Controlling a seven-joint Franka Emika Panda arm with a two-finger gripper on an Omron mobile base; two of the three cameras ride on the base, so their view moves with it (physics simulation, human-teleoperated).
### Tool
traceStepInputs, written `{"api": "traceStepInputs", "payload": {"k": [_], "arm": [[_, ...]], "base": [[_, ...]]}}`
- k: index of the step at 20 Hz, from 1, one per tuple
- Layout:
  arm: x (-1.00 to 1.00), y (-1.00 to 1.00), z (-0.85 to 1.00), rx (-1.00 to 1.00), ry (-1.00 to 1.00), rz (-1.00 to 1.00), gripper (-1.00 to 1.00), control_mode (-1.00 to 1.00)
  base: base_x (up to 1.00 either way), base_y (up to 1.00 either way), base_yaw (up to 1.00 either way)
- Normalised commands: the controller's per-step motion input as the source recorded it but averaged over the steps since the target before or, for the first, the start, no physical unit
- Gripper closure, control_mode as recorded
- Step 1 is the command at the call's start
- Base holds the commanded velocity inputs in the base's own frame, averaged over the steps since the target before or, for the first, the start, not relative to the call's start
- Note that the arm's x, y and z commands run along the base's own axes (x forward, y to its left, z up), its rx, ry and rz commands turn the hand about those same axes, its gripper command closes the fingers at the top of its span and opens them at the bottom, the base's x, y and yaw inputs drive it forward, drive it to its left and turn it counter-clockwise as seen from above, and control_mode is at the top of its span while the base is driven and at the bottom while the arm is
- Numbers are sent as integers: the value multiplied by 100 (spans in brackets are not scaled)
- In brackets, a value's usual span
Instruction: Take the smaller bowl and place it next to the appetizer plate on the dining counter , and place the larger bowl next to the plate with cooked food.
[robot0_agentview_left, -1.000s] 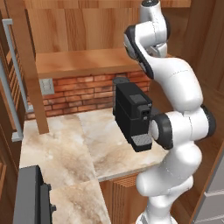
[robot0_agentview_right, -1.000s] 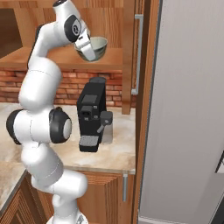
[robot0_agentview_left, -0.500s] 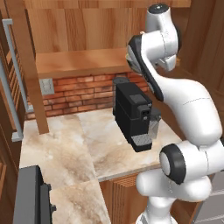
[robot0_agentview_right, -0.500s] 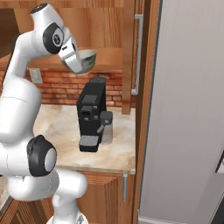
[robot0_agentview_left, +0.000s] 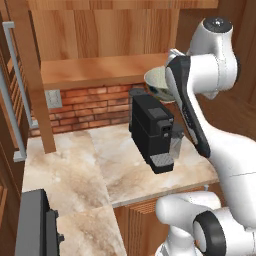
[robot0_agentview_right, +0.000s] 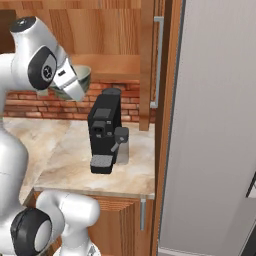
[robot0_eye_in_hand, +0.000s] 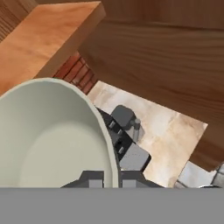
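The hand (robot0_eye_in_hand: 106, 178) is clamped on the rim of the smaller bowl (robot0_eye_in_hand: 48, 135), one finger (robot0_eye_in_hand: 89, 180) inside the wall and the other outside, the two nearly together with only the thin ceramic between them. In the hand view the bowl's plain cream inside takes up the lower left, and its far side runs out of the picture. From the left base view the bowl (robot0_agentview_left: 158, 84) is held up in the air above the coffee machine (robot0_agentview_left: 151, 129), half hidden behind the arm's forearm, so its pattern is hard to make out. In the right base view the bowl (robot0_agentview_right: 76, 80) peeks out beside the wrist, tilted, with the hand itself in front, partly hiding it.

Below, the coffee machine stands on the marble bench (robot0_agentview_left: 75, 170), a small grey jug (robot0_agentview_right: 121, 145) just beside it. The bench has open marble to the left of the machine, up to a wooden post (robot0_agentview_left: 36, 80). Behind it runs a brick wall (robot0_agentview_left: 90, 107), and a wooden shelf (robot0_agentview_left: 100, 70) overhangs at about the bowl's height, close beside it. A tall grey refrigerator (robot0_agentview_right: 215, 125) closes off the right side.
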Motion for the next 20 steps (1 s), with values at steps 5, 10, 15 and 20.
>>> {"api": "traceStepInputs", "payload": {"k": [5,10,15,20], "arm": [[-99,0,0,-1,-1,19,100,-100],[-91,0,0,0,6,2,100,-100],[-94,0,0,0,7,0,100,-100],[-40,-2,0,0,2,0,100,100]], "base": [[0,0,0],[0,0,0],[0,0,0],[-60,-5,-1]]}}
